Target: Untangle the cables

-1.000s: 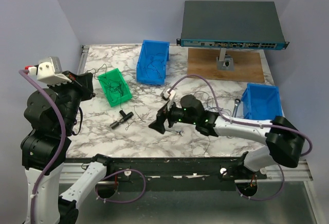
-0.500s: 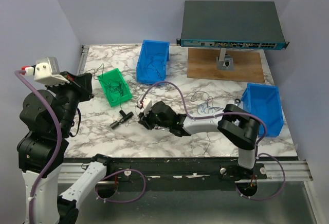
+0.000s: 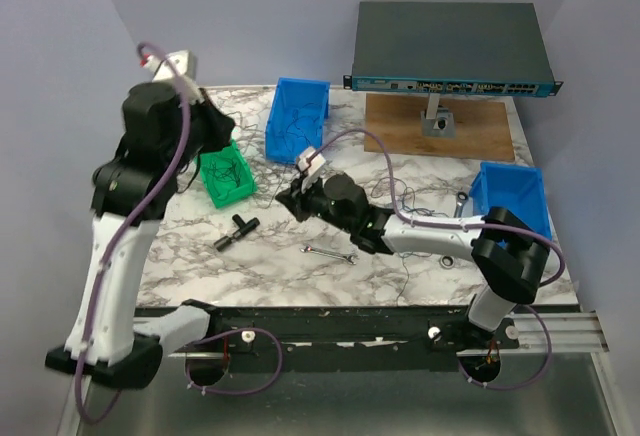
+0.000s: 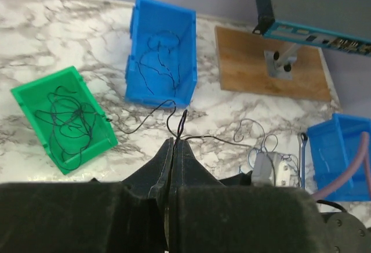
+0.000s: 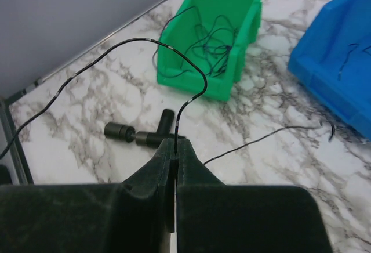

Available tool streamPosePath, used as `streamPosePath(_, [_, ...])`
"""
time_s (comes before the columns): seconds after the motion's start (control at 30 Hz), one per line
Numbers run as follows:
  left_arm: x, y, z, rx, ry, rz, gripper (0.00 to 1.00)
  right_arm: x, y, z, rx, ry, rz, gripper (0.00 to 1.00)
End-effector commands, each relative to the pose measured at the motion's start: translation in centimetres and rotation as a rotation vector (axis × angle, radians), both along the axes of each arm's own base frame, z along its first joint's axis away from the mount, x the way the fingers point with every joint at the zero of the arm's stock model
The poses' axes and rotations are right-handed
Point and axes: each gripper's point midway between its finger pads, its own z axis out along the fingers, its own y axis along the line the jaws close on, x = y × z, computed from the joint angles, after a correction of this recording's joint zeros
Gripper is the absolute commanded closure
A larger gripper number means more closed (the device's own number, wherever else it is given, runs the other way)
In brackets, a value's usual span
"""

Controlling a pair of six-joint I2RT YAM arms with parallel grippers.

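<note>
L gripper (image 4: pixel 174 144) is pinching a thin black cable (image 4: pixel 181 120), jaws closed, and hovering over the marble table (image 4: pixel 35 21) betw. the green bin (image 4: pixel 35 93) and the blue bin (image 4: pixel 186 61). R gripper (image 5: pixel 175 147) is likewise clamping shut on a black wire (image 5: pixel 145 42) arching up and leftward (same strand? can't tell). Remaining loose cables (image 4: pixel 254 129), blue & black, are lying on the marble by the R arm.

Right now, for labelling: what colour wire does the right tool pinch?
Black wire; right wrist view shows best.
</note>
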Motion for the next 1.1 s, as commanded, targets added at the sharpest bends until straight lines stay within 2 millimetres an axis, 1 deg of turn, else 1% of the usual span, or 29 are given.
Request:
streamPosePath(0.0, [4.8, -3.6, -3.7, 0.024, 0.205, -0.13, 1.0, 4.3, -1.7, 2.2, 0.11, 0.122, -0.075, 0.99])
streamPosePath(0.1, [8.3, -5.6, -4.5, 0.005, 0.257, -0.182, 1.0, 7.5, -2.3, 2.2, 0.104, 0.161, -0.161, 0.99])
streamPosePath(0.13, [9.3, -6.4, -4.7, -0.008, 0.269, -0.208, 1.0, 8.4, -2.3, 2.0, 0.087, 0.168, -0.188, 0.99])
streamPosePath(0.23, [12.6, -8.8, -5.5, -0.062, 0.317, -0.272, 1.0, 11.3, -3.3, 1.3, 0.068, 0.188, -0.311, 0.99])
streamPosePath(0.3, [14.5, -10.2, -6.0, -0.091, 0.343, -0.308, 1.0, 12.8, -3.9, 0.8, 0.073, 0.212, -0.352, 0.99])
streamPosePath(0.4, [17.1, -11.1, -6.9, -0.106, 0.372, -0.305, 1.0, 14.5, -4.4, 0.3, 0.082, 0.234, -0.388, 0.99])
streamPosePath(0.43, [18.1, -10.9, -7.5, -0.098, 0.384, -0.28, 1.0, 15.0, -4.4, 0.0, 0.083, 0.243, -0.388, 0.99])
streamPosePath(0.53, [20.6, -9.3, -9.2, -0.074, 0.398, -0.191, 1.0, 16.2, -4.2, -0.8, 0.09, 0.257, -0.368, 0.99])
streamPosePath(0.67, [23.2, -6.8, -11.7, -0.105, 0.426, -0.098, 1.0, 17.7, -2.2, -0.3, 0.105, 0.219, -0.279, 0.99])
streamPosePath(0.7, [23.6, -6.6, -12.3, -0.115, 0.431, -0.095, 1.0, 17.9, -1.5, -0.4, 0.102, 0.218, -0.244, 0.99])
streamPosePath(0.73, [24.1, -6.3, -12.9, -0.128, 0.435, -0.09, 1.0, 18.4, -1.0, 0.0, 0.1, 0.209, -0.234, 0.99])
streamPosePath(0.83, [25.5, -6.2, -15.2, -0.147, 0.463, -0.099, 1.0, 19.8, -0.1, 0.6, 0.095, 0.189, -0.228, 0.99])
streamPosePath(0.9, [26.5, -6.2, -16.3, -0.145, 0.491, -0.093, 1.0, 20.8, 0.4, 1.2, 0.096, 0.179, -0.224, 0.99])
streamPosePath(0.97, [27.2, -6.5, -17.5, -0.149, 0.518, -0.098, 1.0, 21.6, 0.7, 1.5, 0.104, 0.178, -0.22, 0.99])
streamPosePath(1.07, [27.8, -6.9, -19.1, -0.16, 0.545, -0.113, 1.0, 22.6, 1.0, 1.4, 0.101, 0.174, -0.224, 0.99])
